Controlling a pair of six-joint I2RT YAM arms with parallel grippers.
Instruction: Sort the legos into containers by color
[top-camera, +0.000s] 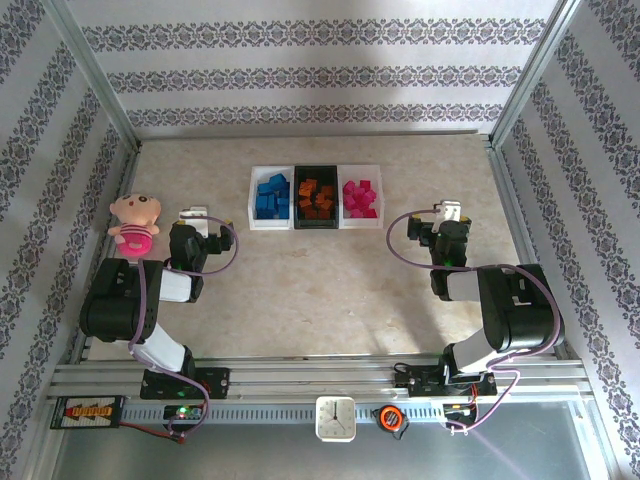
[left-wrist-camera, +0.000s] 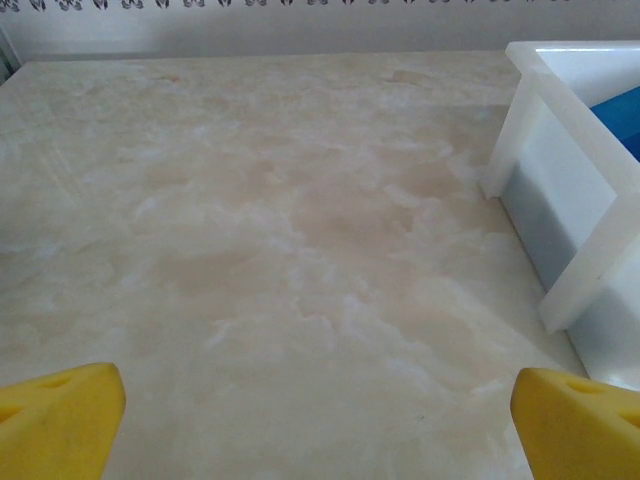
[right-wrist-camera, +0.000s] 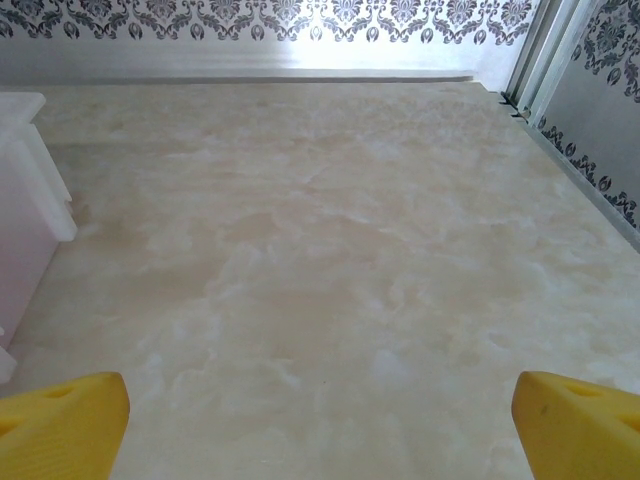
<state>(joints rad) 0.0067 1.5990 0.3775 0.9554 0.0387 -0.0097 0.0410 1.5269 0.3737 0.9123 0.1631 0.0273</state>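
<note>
Legos (top-camera: 317, 200) lie grouped by colour inside the three containers (top-camera: 294, 226), which stand in a row with their walls touching at the middle of the far half of the counter (top-camera: 320, 290). The blue legos (top-camera: 271, 195) fill the left white bin (top-camera: 251, 205), the orange legos (top-camera: 312, 190) sit in the black bin (top-camera: 297, 222) between the two white ones, and the pink legos (top-camera: 360, 196) sit in the right white bin (top-camera: 379, 190). The left claw (top-camera: 195, 214) hangs over the counter near the outer side of the left white bin, its jaws spread wide with nothing between them. In the left wrist view its yellow fingertips (left-wrist-camera: 60, 415) stand at the two bottom corners with bare marbled counter between them, the bin's white corner rises at the right, and a sliver of blue shows inside it. The right claw (top-camera: 450, 212) hangs to the right of the right white bin, apart from it, its jaws likewise spread wide and empty. In the right wrist view its yellow fingertips (right-wrist-camera: 65, 420) frame bare counter, and a white bin wall shows at the left edge. A pink plush doll (top-camera: 135, 222) lies by the left edge of the counter, just beside the left arm. A white square clock (top-camera: 335, 417) sits on the rail at the near edge, between the two arm bases.
</note>
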